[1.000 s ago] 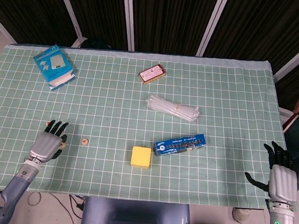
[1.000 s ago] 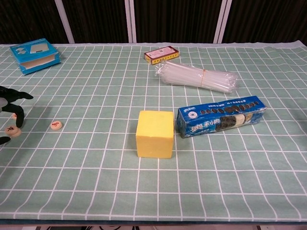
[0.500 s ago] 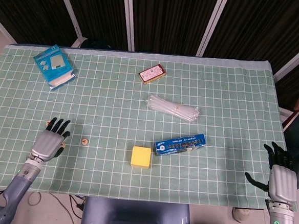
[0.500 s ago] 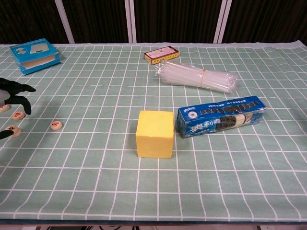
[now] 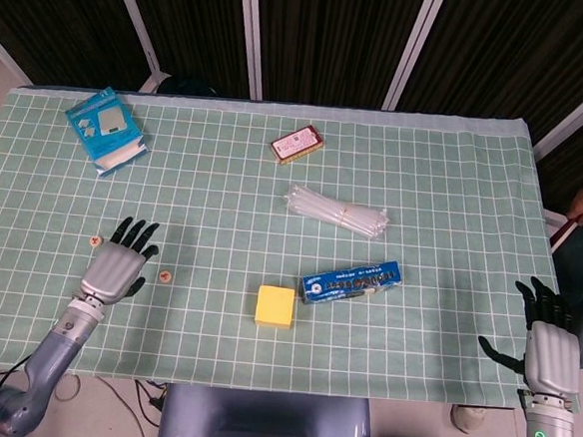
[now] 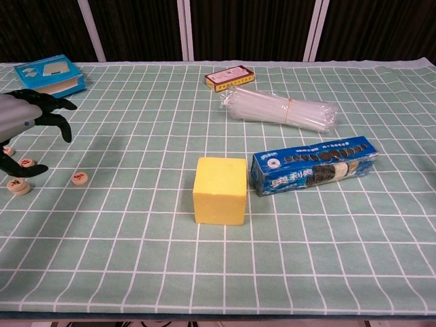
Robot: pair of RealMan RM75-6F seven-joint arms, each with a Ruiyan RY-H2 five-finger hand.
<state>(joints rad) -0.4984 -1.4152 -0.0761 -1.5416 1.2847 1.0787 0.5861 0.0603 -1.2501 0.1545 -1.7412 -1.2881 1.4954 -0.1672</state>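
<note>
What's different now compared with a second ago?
The left hand lifted off the table and moved right, toward the round wooden game piece, fingers spread, holding nothing. The right hand, the yellow cube and the blue cookie box stayed put.

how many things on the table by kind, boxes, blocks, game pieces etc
Boxes: 3, the blue box, the red box, the cookie box
Yellow block: 1
Bundle of clear straws: 1
Round game pieces: 5 in the chest view, at
Total: 10
</note>
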